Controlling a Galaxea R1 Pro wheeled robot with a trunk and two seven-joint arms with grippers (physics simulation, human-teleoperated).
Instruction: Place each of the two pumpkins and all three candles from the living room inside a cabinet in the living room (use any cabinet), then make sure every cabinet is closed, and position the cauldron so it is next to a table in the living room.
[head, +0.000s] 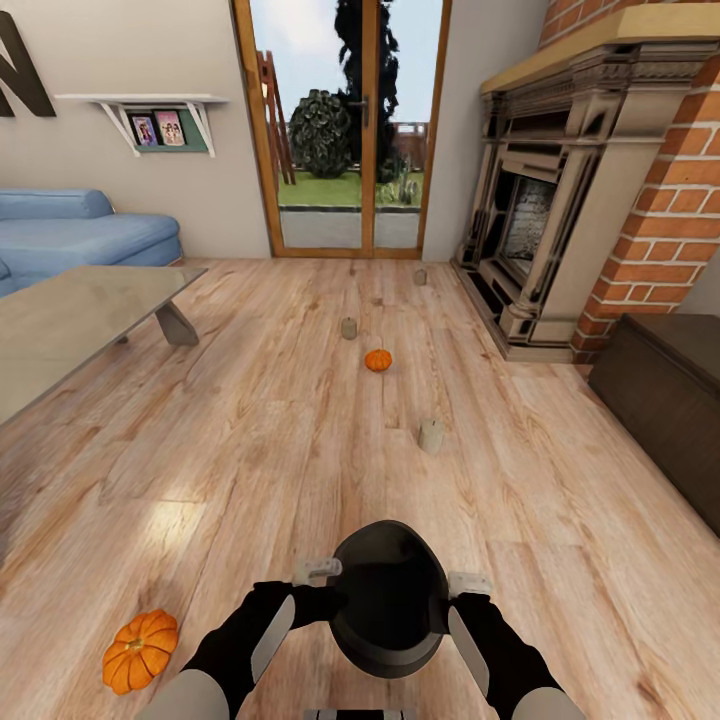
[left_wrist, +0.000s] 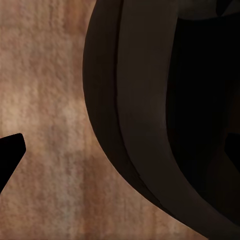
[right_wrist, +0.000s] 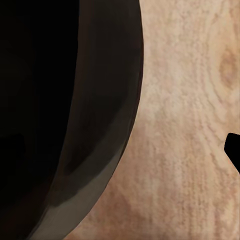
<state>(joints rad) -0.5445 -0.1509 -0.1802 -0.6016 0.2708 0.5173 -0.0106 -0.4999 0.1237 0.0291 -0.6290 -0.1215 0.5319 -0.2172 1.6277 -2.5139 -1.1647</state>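
The black cauldron (head: 390, 600) sits low in front of me between both arms, its opening facing up. My left gripper (head: 318, 572) is at its left rim and my right gripper (head: 468, 584) at its right rim. In each wrist view the cauldron wall (left_wrist: 140, 125) (right_wrist: 100, 125) stands well clear of the one visible fingertip (left_wrist: 10, 155) (right_wrist: 234, 150), so both look open. One pumpkin (head: 140, 650) lies on the floor by my left arm, another pumpkin (head: 378, 360) farther ahead. Three candles (head: 431, 436) (head: 349, 328) (head: 420, 277) stand on the floor. The dark cabinet (head: 665, 400) is at right, the glass-topped table (head: 70, 320) at left.
A blue sofa (head: 80, 235) stands behind the table. A brick fireplace (head: 560, 220) fills the right wall beyond the cabinet. Glass doors (head: 345, 130) close the far end. Wooden floor (head: 300, 460) stretches between table and cabinet.
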